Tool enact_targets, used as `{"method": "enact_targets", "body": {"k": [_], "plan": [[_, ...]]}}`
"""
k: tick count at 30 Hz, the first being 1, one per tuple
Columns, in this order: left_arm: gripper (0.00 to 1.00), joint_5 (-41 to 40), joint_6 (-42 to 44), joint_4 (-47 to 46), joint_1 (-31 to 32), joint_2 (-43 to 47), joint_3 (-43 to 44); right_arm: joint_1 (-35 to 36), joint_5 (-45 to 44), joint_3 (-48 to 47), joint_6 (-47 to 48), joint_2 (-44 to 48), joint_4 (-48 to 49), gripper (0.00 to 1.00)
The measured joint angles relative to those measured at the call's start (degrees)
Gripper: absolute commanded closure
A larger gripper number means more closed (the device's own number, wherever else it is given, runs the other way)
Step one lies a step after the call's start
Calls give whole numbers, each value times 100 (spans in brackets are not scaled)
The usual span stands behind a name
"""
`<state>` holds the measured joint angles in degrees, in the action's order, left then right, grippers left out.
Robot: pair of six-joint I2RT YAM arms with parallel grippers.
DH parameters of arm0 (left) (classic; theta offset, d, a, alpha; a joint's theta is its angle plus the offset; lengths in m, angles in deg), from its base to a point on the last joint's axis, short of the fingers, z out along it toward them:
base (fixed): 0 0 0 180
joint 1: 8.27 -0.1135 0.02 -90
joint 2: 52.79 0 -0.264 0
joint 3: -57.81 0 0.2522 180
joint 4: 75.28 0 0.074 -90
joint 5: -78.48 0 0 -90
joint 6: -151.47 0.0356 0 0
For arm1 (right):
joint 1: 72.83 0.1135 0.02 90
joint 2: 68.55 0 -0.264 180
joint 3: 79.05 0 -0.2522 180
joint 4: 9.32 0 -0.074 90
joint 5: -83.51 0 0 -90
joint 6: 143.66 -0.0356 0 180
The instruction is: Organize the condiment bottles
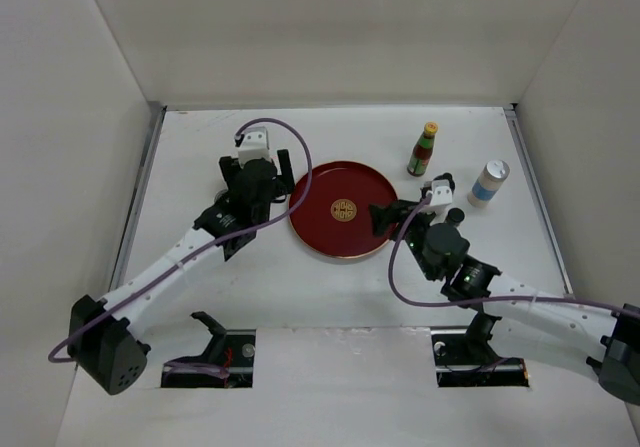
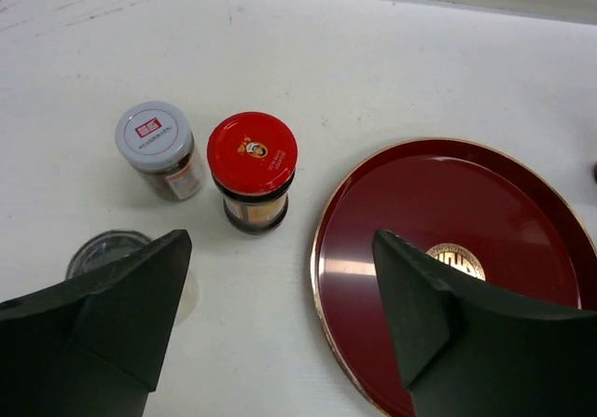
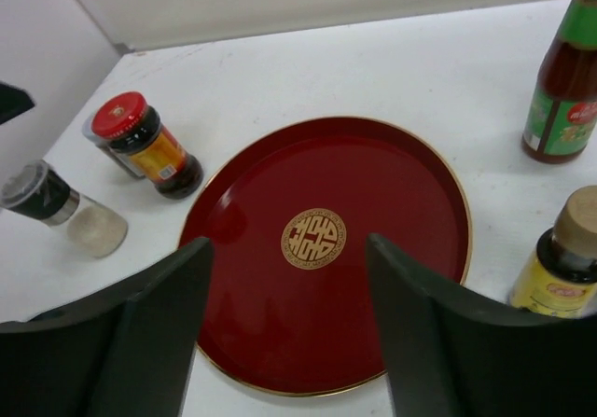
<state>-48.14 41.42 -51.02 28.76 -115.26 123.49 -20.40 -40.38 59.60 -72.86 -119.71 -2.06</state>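
Note:
A red-capped jar (image 2: 252,156) and a grey-lidded jar (image 2: 154,137) stand on the white table just left of the red round tray (image 2: 420,202). A clear-topped grinder (image 2: 107,254) is partly hidden behind my left finger. My left gripper (image 2: 280,286) is open and empty, near these jars at the tray's left edge (image 1: 268,182). My right gripper (image 3: 289,296) is open and empty over the tray's right side (image 1: 385,217). A yellow-capped red sauce bottle (image 1: 424,149), a white blue-banded shaker (image 1: 489,182) and a small yellow-labelled bottle (image 3: 564,258) stand right of the tray.
The tray (image 1: 330,187) has a gold emblem in its middle and holds nothing. White walls enclose the table at the back and both sides. In the top view my left arm hides the jars on the left.

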Motion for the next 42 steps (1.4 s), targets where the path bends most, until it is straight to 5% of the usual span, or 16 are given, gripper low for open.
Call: {"method": "enact_targets", "body": {"k": [6,23,32,42], "plan": [[6,9,81,-142,-188,-774,142,11,146,-7,42,-184,-7,3],[8,334,68,-636,-905,-2385,750,15,227,-9,44,-146,4,3],[8,341,-35,-763,-1078,-2542,754,15,229,-9,44,-170,7,2],[20,424,-142,-901,-1178,-3185,776,15,232,-9,44,-192,7,2]]}}
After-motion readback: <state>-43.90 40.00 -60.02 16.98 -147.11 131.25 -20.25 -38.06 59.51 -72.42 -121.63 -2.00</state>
